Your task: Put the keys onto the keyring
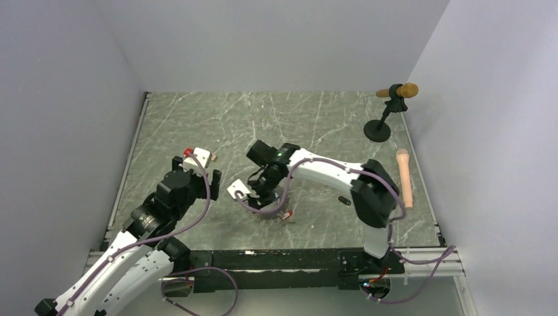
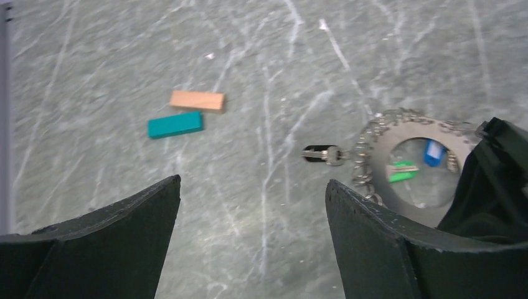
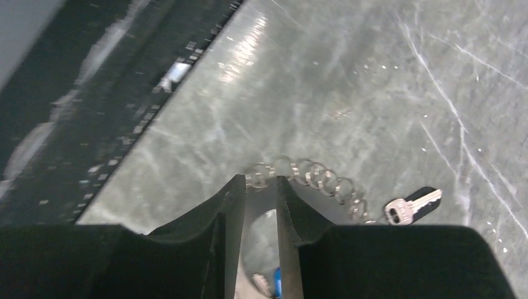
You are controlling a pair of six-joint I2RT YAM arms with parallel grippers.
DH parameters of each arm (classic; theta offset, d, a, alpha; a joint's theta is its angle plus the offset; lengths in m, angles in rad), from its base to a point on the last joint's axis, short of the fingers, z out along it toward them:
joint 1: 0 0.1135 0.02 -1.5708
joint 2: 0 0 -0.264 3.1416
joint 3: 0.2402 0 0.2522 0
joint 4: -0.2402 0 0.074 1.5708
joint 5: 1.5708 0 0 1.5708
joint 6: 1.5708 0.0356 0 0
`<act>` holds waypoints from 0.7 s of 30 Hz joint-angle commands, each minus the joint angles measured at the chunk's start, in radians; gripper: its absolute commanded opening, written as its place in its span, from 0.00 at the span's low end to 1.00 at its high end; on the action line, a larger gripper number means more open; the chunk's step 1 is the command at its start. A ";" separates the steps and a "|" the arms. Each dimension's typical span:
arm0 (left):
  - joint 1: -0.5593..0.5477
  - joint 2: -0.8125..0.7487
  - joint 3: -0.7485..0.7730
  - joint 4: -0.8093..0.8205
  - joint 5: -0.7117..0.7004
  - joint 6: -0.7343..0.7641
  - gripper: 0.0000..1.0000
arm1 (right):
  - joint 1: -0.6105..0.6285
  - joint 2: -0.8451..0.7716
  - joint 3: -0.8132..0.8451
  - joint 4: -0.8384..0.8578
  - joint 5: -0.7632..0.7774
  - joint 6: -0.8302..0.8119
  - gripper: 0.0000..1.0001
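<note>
Above: left pincer [image 1: 209, 176] spread wide, empty, well left of the ring [image 1: 271, 214]. Right pincer [image 1: 255, 195] narrow, hovering above that ring, not gripping it, red key [image 1: 287, 214] to its right.

Left wrist: ahead-right of the wide fingers [image 2: 124, 230], black key [image 2: 320, 154] against the ring; threaded or not, cannot tell. Green key [image 2: 403, 171] and blue key [image 2: 434, 152] inside the loop. Skip the blocks [image 2: 175, 124] ahead-left. Drop over the black key's head and close squarely.

Right wrist: links on the table beyond narrow, empty fingertips [image 3: 227, 205], black key off right. Keep level.
</note>
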 commanded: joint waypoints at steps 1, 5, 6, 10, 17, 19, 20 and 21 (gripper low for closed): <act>0.014 -0.077 -0.016 -0.006 -0.200 0.021 0.92 | 0.039 0.117 0.095 0.007 0.111 0.001 0.28; 0.023 -0.148 -0.024 0.012 -0.240 0.027 0.93 | 0.054 0.198 0.160 -0.002 0.156 0.007 0.28; 0.024 -0.166 -0.025 0.015 -0.253 0.027 0.93 | 0.055 0.215 0.182 -0.006 0.165 0.005 0.28; 0.033 -0.231 -0.037 0.035 -0.285 0.029 0.94 | 0.062 0.280 0.227 -0.016 0.200 -0.007 0.30; 0.039 -0.279 -0.049 0.055 -0.284 0.039 0.95 | 0.076 0.339 0.280 -0.099 0.206 -0.063 0.30; 0.042 -0.271 -0.045 0.053 -0.272 0.041 0.95 | 0.080 0.344 0.274 -0.113 0.202 -0.082 0.30; 0.044 -0.267 -0.044 0.053 -0.266 0.041 0.95 | 0.081 0.350 0.273 -0.118 0.203 -0.087 0.30; 0.047 -0.264 -0.044 0.053 -0.262 0.040 0.95 | 0.084 0.353 0.273 -0.121 0.204 -0.088 0.31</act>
